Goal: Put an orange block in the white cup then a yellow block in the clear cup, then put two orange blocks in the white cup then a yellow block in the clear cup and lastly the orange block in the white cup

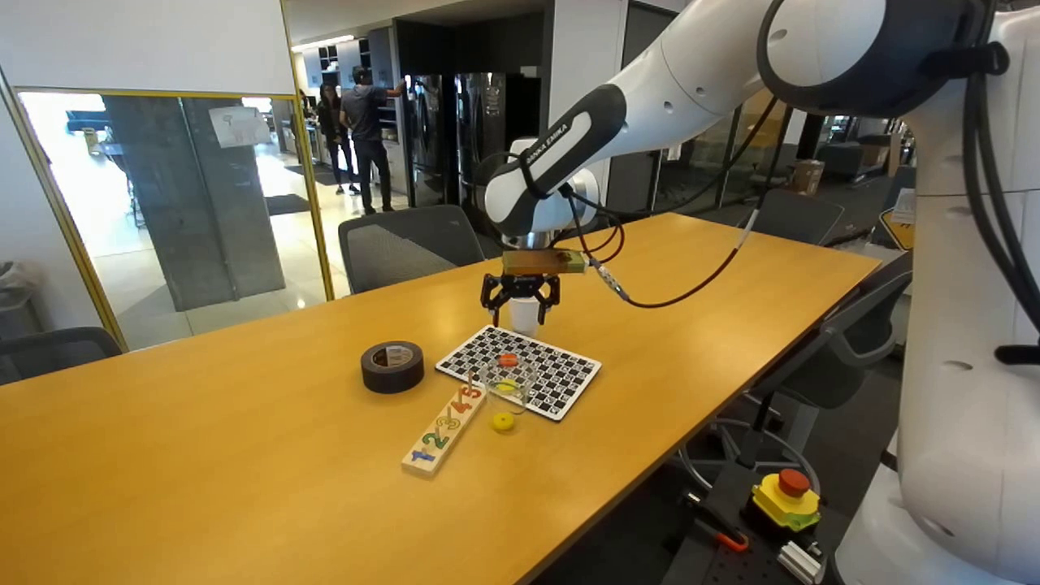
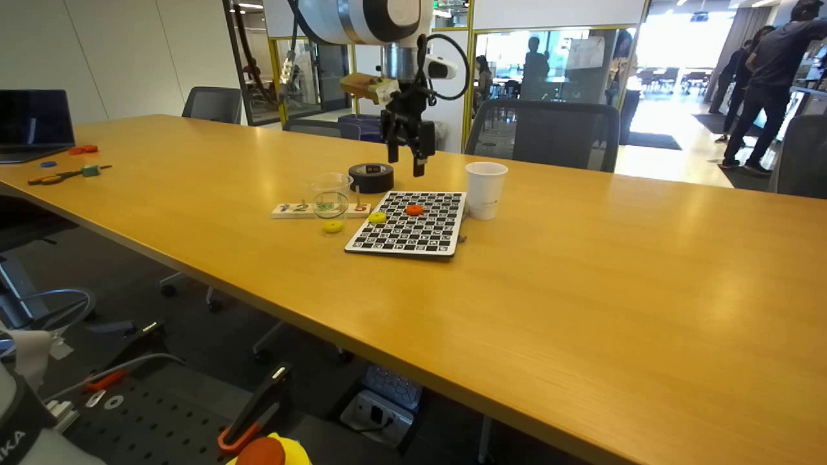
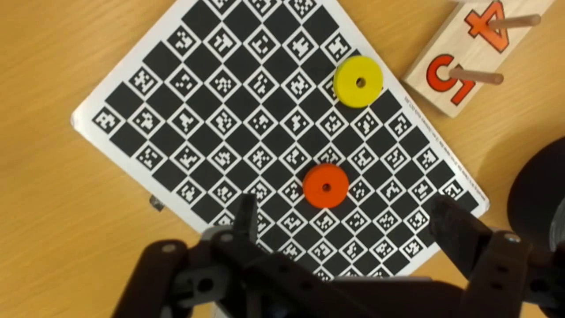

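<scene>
At the far left of the table (image 2: 581, 271), in an exterior view, we have a laptop (image 2: 35, 123), then red pieces (image 2: 83, 149) and an orange-handled tool (image 2: 57, 177). Further along lies the numbered board (image 2: 284, 211), with the clear cup (image 2: 331, 186) upright in front of it; a yellow block (image 2: 333, 227) appears to rest in that cup's bottom. Next come the tape roll (image 2: 371, 181) and the checkered board (image 2: 434, 239), which carries a second yellow block (image 2: 377, 218) by its left edge and, further right, an orange block (image 2: 414, 210). Above them hangs our end effector (image 2: 406, 163), fingers spread wide; in the wrist view we find the orange block showing between the fingertips, down on the checkered board. Just right of that board stands the white cup (image 2: 486, 194), upright, its inside hidden from us.
</scene>
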Available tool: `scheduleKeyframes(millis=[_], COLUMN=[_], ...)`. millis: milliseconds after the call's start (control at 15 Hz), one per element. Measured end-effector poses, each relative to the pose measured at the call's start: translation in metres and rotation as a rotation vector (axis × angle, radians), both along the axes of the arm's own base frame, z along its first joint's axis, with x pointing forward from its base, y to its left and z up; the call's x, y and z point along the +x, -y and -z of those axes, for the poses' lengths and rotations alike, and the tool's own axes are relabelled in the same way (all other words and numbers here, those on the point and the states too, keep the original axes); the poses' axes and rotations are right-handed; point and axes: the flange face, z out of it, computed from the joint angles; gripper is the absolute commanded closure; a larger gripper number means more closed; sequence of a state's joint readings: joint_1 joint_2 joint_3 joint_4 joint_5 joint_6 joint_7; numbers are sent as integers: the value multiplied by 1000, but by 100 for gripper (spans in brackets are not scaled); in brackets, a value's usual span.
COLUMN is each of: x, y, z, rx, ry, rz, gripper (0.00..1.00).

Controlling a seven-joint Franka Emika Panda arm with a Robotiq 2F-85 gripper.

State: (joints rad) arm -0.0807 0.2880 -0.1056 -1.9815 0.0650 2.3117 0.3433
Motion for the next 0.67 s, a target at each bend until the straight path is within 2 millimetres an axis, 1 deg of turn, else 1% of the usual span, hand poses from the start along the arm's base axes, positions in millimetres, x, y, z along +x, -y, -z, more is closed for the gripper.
scheduleKeyframes(millis=[400, 667], x=[-14, -17], y=[-21, -30], z=[47, 70], rx=[37, 44], ry=[-90, -132], rz=[-37, -73], gripper=[0, 0])
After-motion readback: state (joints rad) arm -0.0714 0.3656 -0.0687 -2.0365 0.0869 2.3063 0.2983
